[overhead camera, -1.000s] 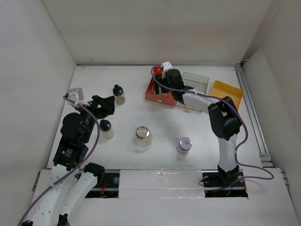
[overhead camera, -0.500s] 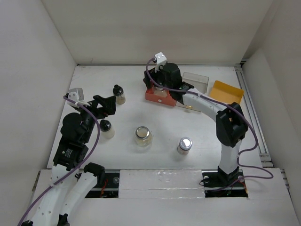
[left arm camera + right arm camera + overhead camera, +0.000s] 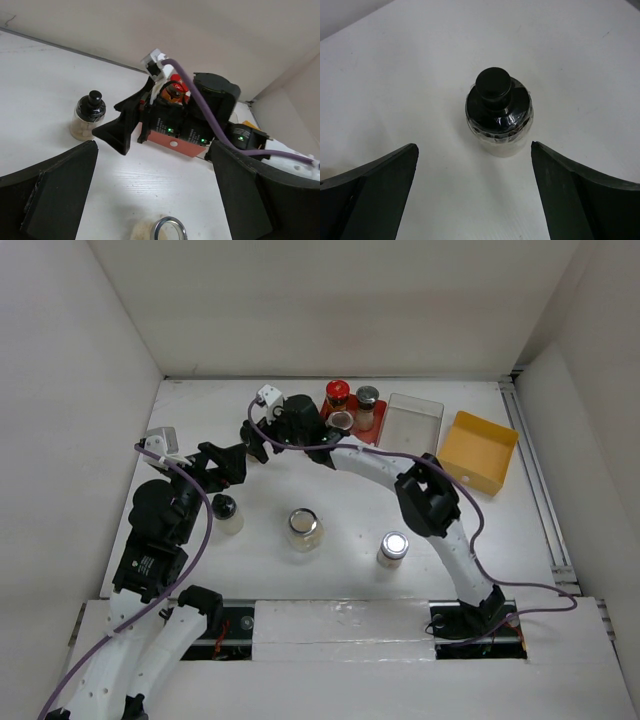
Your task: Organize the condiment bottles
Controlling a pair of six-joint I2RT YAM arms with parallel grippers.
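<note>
My right gripper [image 3: 254, 438] is open and reaches far left, its jaws still short of a pale bottle with a black cap [image 3: 499, 114], not touching it. That bottle also shows in the left wrist view [image 3: 90, 117]. My left gripper [image 3: 228, 462] is open and empty, just behind a second black-capped bottle [image 3: 227, 512]. The red tray [image 3: 352, 432] holds the dark red-capped bottle [image 3: 338, 392] and two silver-lidded jars [image 3: 367, 396]. A wide glass jar [image 3: 303, 528] and a small silver-lidded jar [image 3: 393, 546] stand at the front.
A clear tray [image 3: 415, 416] and a yellow tray [image 3: 482, 447] sit right of the red tray at the back. White walls enclose the table on three sides. My right arm [image 3: 425, 500] crosses the table's middle, and my right gripper [image 3: 125, 127] is close ahead of my left one.
My right gripper has swung left from over the red tray toward the black-capped bottle at the back left, uncovering the bottles in the tray. The left arm has not moved.
</note>
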